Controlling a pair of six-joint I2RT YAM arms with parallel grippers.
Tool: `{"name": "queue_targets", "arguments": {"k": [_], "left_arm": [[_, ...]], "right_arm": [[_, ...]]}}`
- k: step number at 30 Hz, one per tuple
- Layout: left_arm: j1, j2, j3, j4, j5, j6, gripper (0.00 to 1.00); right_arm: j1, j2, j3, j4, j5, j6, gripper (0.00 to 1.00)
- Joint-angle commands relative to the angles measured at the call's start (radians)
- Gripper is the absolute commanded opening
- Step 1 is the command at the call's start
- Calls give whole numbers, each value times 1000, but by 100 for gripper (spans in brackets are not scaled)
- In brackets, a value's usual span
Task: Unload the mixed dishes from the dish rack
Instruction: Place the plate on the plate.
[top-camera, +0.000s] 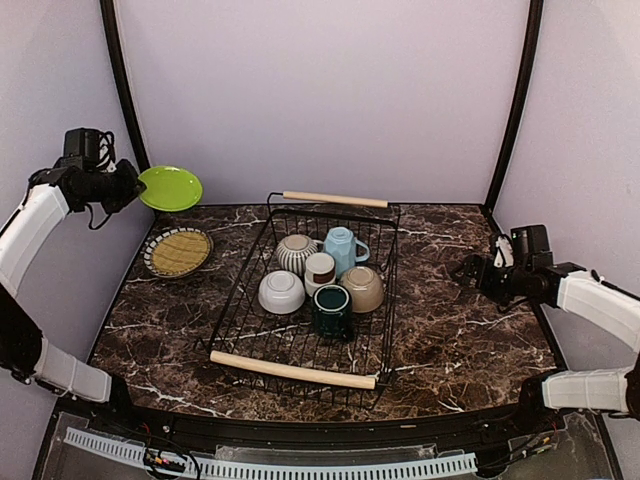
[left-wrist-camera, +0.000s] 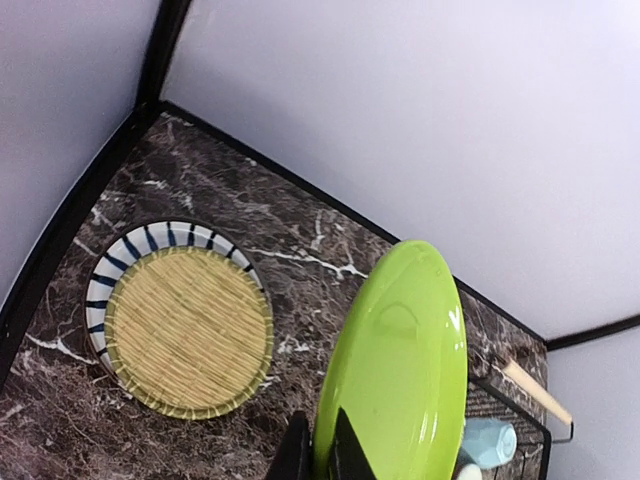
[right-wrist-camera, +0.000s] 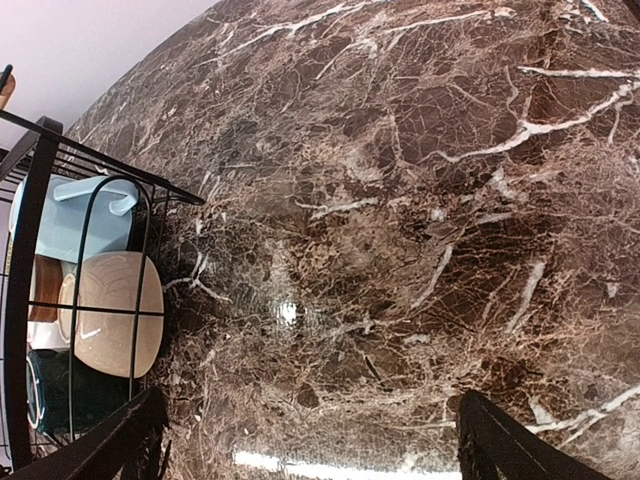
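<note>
My left gripper (top-camera: 135, 188) is shut on the rim of a bright green plate (top-camera: 170, 188), held tilted in the air over the table's far left corner; its fingertips (left-wrist-camera: 300, 455) pinch the plate (left-wrist-camera: 400, 370) edge. The black wire dish rack (top-camera: 292, 369) stands mid-table. It holds a grey-striped mug (top-camera: 295, 253), a light-blue mug (top-camera: 342, 248), a small white-brown cup (top-camera: 320, 268), a white bowl (top-camera: 281, 292), a beige bowl (top-camera: 362, 288) and a dark-teal mug (top-camera: 331, 310). My right gripper (top-camera: 470, 270) hangs open over bare marble right of the rack, nothing between its fingers (right-wrist-camera: 500, 445).
A white-patterned plate (top-camera: 178, 251) with a yellow woven centre lies on the table at the far left, below the green plate (left-wrist-camera: 180, 330). Pale walls and black frame posts (top-camera: 122, 80) close the back. The rack's wooden handles run along its near and far ends.
</note>
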Motion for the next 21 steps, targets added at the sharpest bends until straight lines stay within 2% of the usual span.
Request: {"name": "queue_targets", "arguments": {"k": [1,4,11,14,21], "left_arm": [[63,90,-115,203,23,-156,1],[91,176,-135,254,41,-158,1],[130,386,-127,335,223,-73,1],[168,420,-148,366,312,-115,1],[192,444,-199,393,337,-139,1]], "right_arm": [[5,-27,26,-20,30,-9,99],[5,-26,27,-26,35,-10,99],[5,-13,21,-17,35,-3,99],[5,16,28,-1,25,0,99],[5,90,22,40,-3,6,99]]}}
